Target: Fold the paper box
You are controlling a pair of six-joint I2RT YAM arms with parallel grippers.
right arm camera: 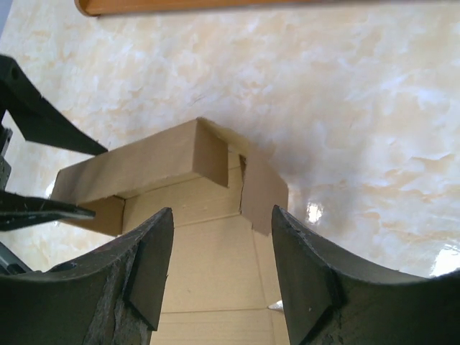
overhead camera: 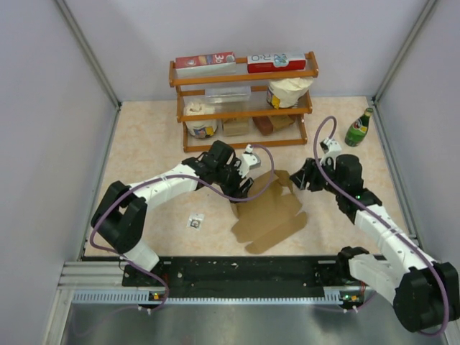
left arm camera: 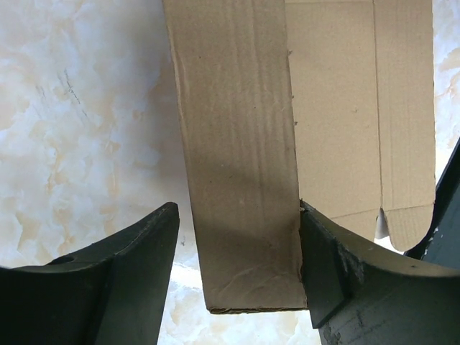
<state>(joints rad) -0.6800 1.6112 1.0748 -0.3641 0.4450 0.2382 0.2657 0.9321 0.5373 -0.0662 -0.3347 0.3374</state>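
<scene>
The paper box (overhead camera: pixel 269 215) is a plain brown cardboard sheet lying partly folded at the table's middle, with its far wall and side flaps raised. My left gripper (overhead camera: pixel 243 184) is at its far left corner. In the left wrist view the gripper (left arm camera: pixel 237 208) is open around an upright flap (left arm camera: pixel 237 144); the flap touches the right finger and stands clear of the left one. My right gripper (overhead camera: pixel 303 177) is at the far right corner. In the right wrist view it (right arm camera: pixel 221 212) is open and empty above the flat panel (right arm camera: pixel 208 266), facing the raised corner (right arm camera: pixel 208 151).
A wooden shelf (overhead camera: pixel 244 100) at the back holds red-and-white cartons, tubs and small items; its edge shows in the right wrist view (right arm camera: pixel 215 6). A green bottle (overhead camera: pixel 359 128) stands at the back right. A small white item (overhead camera: pixel 195 221) lies left of the box.
</scene>
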